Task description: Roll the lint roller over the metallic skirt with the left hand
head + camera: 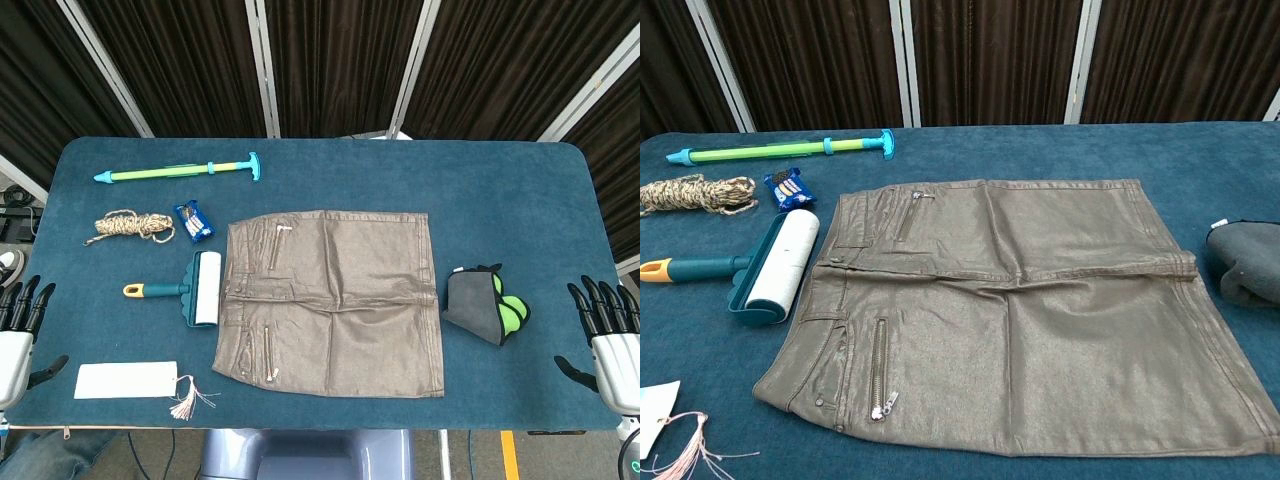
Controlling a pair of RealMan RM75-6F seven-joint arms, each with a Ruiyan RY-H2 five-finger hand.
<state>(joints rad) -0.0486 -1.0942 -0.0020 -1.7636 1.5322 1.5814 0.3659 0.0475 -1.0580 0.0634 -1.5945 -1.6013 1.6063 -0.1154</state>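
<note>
A blue tabletop (520, 190) carried the skirt (335, 300) flat at its middle. A grey-green cloth (485, 305) sat right of it. At the far left lay a green pump (180, 172), a rope coil (130, 225) and a small packet (194, 221); a white tag (125, 380) lay near left. The roller (195, 290) touched the skirt's left edge, handle pointing left, nothing between it and the left hand (15, 335), which waited well apart, fingers spread and empty. The right hand (610, 335) was likewise spread.

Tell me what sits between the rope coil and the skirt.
A small blue snack packet lies between the rope coil and the metallic skirt, clearest in the head view.
</note>
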